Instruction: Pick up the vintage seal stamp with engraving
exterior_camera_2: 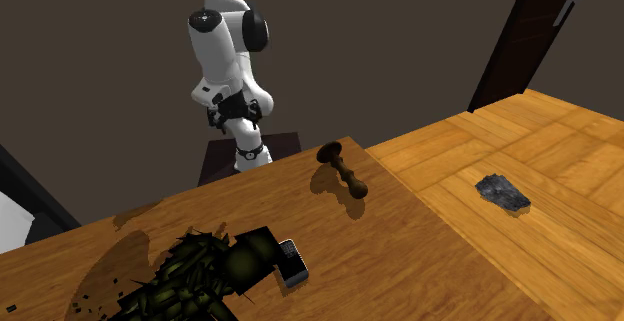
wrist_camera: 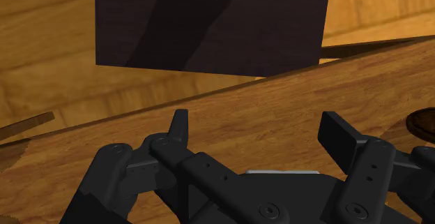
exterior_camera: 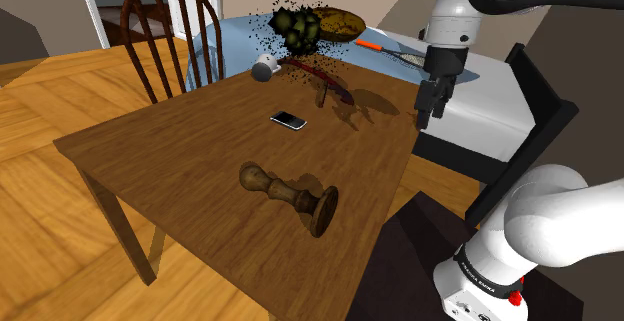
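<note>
The seal stamp [exterior_camera: 290,197] is dark brown turned wood with a knob handle and a wide round base. It lies on its side on the wooden table [exterior_camera: 180,159], near the table's edge by the stand. In the second exterior view the stamp [exterior_camera_2: 343,172] lies by the table's far edge, in front of the arm. My gripper [exterior_camera: 430,117] hangs open above the table's corner at the shoulder view's right, well away from the stamp and pointing down. In the wrist view my gripper [wrist_camera: 261,132] has its fingers [wrist_camera: 180,128] standing apart with only table wood between them.
A phone [exterior_camera: 288,120], a white cup [exterior_camera: 264,67], a dark leafy plant [exterior_camera: 297,27] and a dark red tool [exterior_camera: 325,79] sit toward the table's far end. A wooden chair [exterior_camera: 165,29] stands behind. The dark stand [wrist_camera: 209,27] lies beyond the table edge.
</note>
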Robot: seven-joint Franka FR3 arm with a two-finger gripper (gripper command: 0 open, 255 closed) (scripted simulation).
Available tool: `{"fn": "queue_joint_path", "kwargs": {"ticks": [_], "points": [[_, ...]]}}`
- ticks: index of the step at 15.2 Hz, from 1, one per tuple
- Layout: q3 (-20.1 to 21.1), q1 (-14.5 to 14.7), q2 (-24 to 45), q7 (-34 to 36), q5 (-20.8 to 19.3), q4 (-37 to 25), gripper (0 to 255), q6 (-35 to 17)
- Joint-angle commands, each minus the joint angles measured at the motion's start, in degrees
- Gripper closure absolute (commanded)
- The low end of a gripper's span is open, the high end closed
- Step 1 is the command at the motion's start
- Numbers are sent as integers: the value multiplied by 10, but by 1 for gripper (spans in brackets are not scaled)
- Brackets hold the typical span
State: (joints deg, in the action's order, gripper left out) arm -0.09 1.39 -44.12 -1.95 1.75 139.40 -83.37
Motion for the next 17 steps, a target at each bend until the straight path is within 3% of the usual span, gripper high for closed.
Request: {"fn": "queue_joint_path", "kwargs": {"ticks": [1, 10, 17], "points": [[0, 0, 0, 0, 0, 0, 0, 0], [118, 44, 60, 115, 69, 4, 0, -113], [212, 61, 150, 207, 86, -34, 0, -202]]}}
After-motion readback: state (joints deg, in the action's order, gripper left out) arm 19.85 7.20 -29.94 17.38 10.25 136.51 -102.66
